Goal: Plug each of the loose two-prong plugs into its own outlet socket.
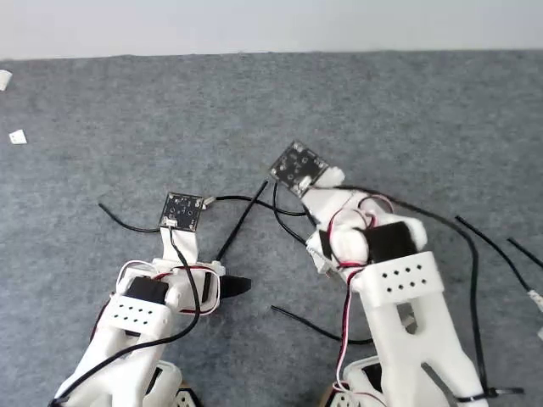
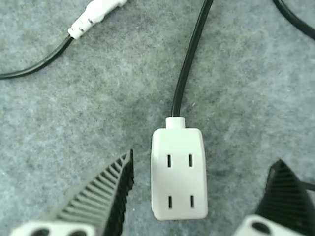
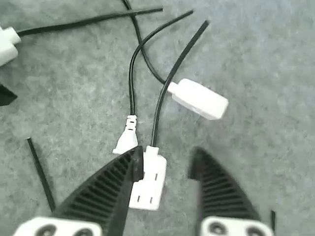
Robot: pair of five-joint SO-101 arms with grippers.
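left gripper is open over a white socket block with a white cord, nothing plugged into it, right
Not quite. The cord on the white socket block is black, not white; the left wrist view shows it. The rest holds: the left gripper is open over the block, and nothing is plugged into it.

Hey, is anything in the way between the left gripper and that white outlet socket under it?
Nothing visible. The outlet socket lies bare on the grey mat between the open fingers of the left gripper; its black cord runs off the far end.
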